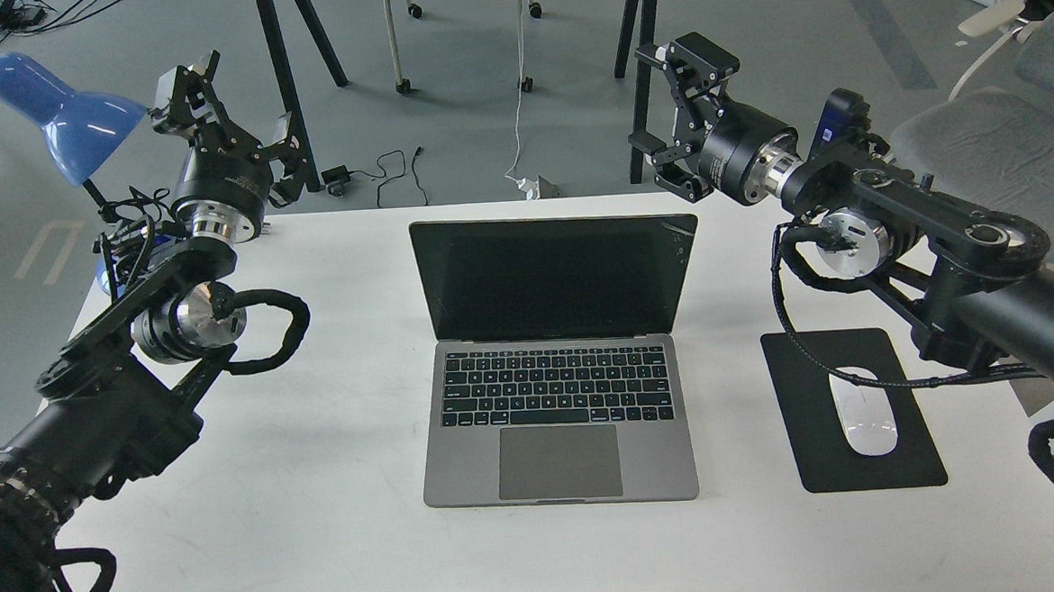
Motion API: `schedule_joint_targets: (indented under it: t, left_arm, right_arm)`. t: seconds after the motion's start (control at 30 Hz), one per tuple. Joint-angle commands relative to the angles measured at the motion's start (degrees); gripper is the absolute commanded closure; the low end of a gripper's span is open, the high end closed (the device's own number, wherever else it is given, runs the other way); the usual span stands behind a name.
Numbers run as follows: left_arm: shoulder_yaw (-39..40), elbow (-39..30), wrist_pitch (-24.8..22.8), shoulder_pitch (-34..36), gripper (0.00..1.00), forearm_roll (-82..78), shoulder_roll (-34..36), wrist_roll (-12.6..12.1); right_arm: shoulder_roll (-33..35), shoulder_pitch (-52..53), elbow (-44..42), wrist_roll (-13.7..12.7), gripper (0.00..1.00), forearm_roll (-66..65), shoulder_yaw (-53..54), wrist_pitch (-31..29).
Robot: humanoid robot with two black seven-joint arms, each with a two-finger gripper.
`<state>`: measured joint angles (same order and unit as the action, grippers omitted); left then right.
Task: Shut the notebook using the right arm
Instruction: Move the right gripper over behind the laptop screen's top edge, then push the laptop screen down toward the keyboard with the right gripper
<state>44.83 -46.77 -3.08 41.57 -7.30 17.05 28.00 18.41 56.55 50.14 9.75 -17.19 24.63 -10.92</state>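
The notebook [555, 358] is a space-grey laptop standing open in the middle of the white table, its dark screen [551, 277] upright and facing me. My right arm comes in from the right with a small blue part by its wrist. Its gripper [662, 113] is open and empty, raised above and behind the lid's upper right corner, fingers pointing left. It does not touch the lid. My left gripper [228, 104] is open and empty, held up at the back left near the blue lamp.
A blue desk lamp [62, 113] stands at the table's back left corner. A black mouse pad [824, 461] with a white mouse [862, 409] lies right of the notebook, under my right arm. Black table legs and cables are on the floor behind.
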Motion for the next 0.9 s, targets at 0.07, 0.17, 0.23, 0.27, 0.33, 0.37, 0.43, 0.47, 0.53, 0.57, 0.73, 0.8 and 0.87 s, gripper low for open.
schedule_joint_targets:
  t: [0.07,0.17,0.23,0.27,0.33,0.37,0.43,0.47,0.53,0.57,0.73,0.8,0.87]
  left_arm:
    - [0.0,0.0,0.0,0.0,0.00,0.0,0.0,0.0]
    - [0.0,0.0,0.0,0.0,0.00,0.0,0.1,0.0]
    - [0.0,0.0,0.0,0.0,0.00,0.1,0.0,0.0]
    - [0.0,0.0,0.0,0.0,0.00,0.0,0.0,0.0]
    - [0.0,0.0,0.0,0.0,0.00,0.1,0.0,0.0]
    - [0.0,0.0,0.0,0.0,0.00,0.1,0.0,0.0]
    - [0.0,0.0,0.0,0.0,0.00,0.1,0.0,0.0]
    - [0.0,0.0,0.0,0.0,0.00,0.1,0.0,0.0]
    - [0.0,0.0,0.0,0.0,0.00,0.1,0.0,0.0]
    - [0.0,0.0,0.0,0.0,0.00,0.1,0.0,0.0]
    - [0.0,0.0,0.0,0.0,0.00,0.1,0.0,0.0]
    - [0.0,0.0,0.0,0.0,0.00,0.1,0.0,0.0]
    - [0.0,0.0,0.0,0.0,0.00,0.1,0.0,0.0]
  right_arm:
    - [0.2,0.9,0.4,0.0,0.00,-0.5,-3.4,-0.4]
    - [1.3,1.1,0.6,0.0,0.00,-0.5,-4.1,-1.1]
    - [1.8,1.3,0.7,0.0,0.00,-0.5,-4.7,-2.5]
    - [2.0,1.3,0.8,0.0,0.00,-0.6,-5.1,-3.1]
    - [2.5,1.5,1.2,0.0,0.00,-1.0,-5.6,-3.8]
    - [2.9,1.6,1.4,0.0,0.00,-1.3,-5.7,-4.0]
    - [3.6,1.7,2.2,0.0,0.00,-1.8,-5.8,-4.9]
    - [3.8,1.6,2.6,-0.1,0.00,-2.1,-5.8,-5.2]
    - [4.3,1.6,3.2,-0.3,0.00,-2.9,-5.9,-5.7]
    - [4.4,1.6,3.5,-0.6,0.00,-3.5,-5.9,-6.1]
    - [5.6,1.5,5.1,-2.3,0.00,-5.4,-6.0,-8.1]
    - [6.1,1.4,5.8,-2.5,0.00,-5.4,-6.1,-8.4]
    - [6.5,1.5,6.3,-2.6,0.00,-5.4,-7.2,-9.5]
